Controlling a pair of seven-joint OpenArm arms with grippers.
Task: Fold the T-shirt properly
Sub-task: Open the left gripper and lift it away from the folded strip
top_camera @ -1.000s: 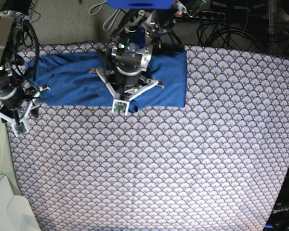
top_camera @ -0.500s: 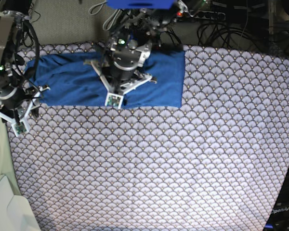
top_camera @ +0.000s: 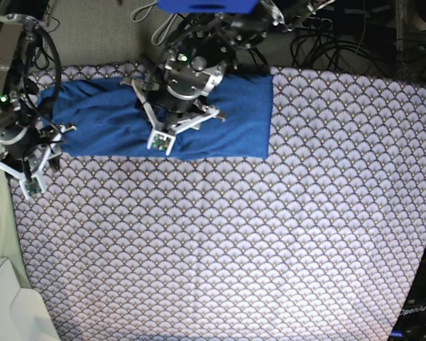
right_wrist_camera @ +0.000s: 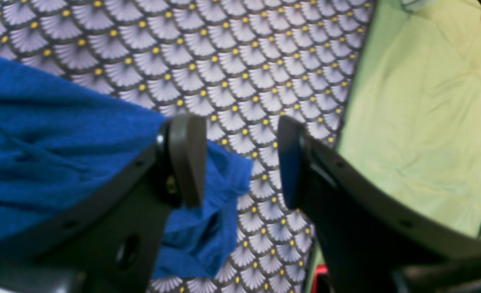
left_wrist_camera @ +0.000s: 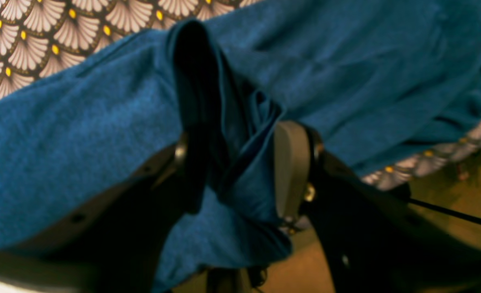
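The blue T-shirt (top_camera: 234, 121) lies as a wide band across the far left of the scallop-patterned tablecloth (top_camera: 255, 241). My left gripper (top_camera: 176, 114) sits over the shirt's middle. In the left wrist view the left gripper (left_wrist_camera: 240, 162) is part open around a bunched fold of the T-shirt (left_wrist_camera: 81, 134). My right gripper (top_camera: 39, 153) is at the shirt's left end. In the right wrist view the right gripper (right_wrist_camera: 238, 162) is open, its fingers astride a corner of the T-shirt (right_wrist_camera: 61, 134) without pinching it.
A pale green cloth (right_wrist_camera: 419, 114) hangs past the table's left edge. Cables and power strips (top_camera: 319, 28) lie behind the table's far edge. A white box (top_camera: 14, 312) sits at the near left corner.
My left gripper has moved left and toward the far edge with the fold of fabric in it, pulling the shirt's near edge back. The right arm has shifted slightly.
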